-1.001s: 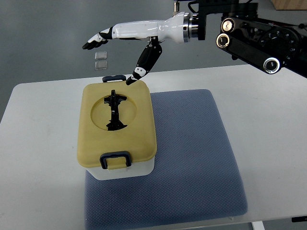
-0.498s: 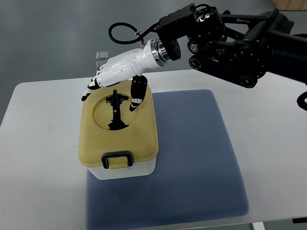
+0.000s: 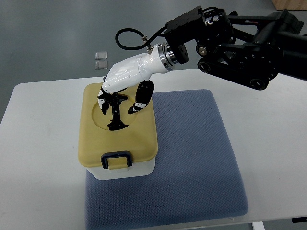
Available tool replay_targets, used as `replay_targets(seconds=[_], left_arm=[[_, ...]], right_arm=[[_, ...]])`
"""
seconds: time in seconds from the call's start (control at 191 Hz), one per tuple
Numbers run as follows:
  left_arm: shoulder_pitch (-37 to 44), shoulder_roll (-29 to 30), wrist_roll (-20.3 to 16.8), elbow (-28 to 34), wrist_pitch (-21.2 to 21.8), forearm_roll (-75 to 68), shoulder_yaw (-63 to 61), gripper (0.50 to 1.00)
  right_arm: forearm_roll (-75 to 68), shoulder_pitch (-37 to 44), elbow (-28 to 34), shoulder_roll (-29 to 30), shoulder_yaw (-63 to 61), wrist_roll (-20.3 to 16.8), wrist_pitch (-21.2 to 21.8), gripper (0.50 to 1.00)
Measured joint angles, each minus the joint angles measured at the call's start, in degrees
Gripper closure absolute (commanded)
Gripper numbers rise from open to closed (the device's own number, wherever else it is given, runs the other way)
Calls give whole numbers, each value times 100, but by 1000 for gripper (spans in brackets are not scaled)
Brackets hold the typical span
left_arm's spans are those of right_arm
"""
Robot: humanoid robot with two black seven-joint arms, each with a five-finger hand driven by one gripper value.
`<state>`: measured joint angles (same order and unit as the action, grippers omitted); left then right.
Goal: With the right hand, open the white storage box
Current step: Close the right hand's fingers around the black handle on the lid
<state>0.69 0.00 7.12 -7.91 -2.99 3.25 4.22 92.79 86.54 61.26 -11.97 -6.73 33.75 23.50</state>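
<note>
Change: right hand [image 3: 120, 88] has come lower over the box since half a second ago; its fingers, then stretched out past the left of the round hollow, now curl down at the black handle; a second ago it was up beyond the box's far edge
Right hand: white shell, black finger joints, reaching in from the right on a black arm [image 3: 240, 40]; it sits above the far half of the lid
Fingers: curled downward around the far end of the handle [image 3: 115, 112]; thumb [image 3: 140, 98] hangs apart on the right side of the hollow; cannot tell whether the fingertips truly grip the handle or only touch it
Box: white storage box [image 3: 125, 171] with a yellow lid [image 3: 136, 139], standing on the left part of the blue mat [image 3: 192, 158]; lid is seated flat on the box
Lid detail: round hollow in the middle with the black handle lying across it; black latch [image 3: 115, 157] at the box's near edge, closed over a yellow tab
Mat: lies on the white table [image 3: 268, 120], reaching well to the right of the box
Beyond the box: two small clear squares [image 3: 101, 59] on the grey floor, past the table's far edge
Left arm: not seen
</note>
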Motion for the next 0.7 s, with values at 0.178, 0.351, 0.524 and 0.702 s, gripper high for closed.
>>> replay_targets(seconds=[0.178, 0.351, 0.524, 0.702], left_arm=[[1, 0, 0, 0, 0, 0, 0, 500], [0, 0, 0, 0, 0, 0, 0, 500], [1, 0, 0, 0, 0, 0, 0, 500], [0, 0, 0, 0, 0, 0, 0, 500]], right_arm=[[2, -62, -6, 16, -3, -33, -148, 820], [2, -124, -9, 54, -21, -51, -178, 820], [28, -229, -16, 83, -21, -83, -178, 863], [37, -298, -42, 105, -37, -159, -182, 1000]])
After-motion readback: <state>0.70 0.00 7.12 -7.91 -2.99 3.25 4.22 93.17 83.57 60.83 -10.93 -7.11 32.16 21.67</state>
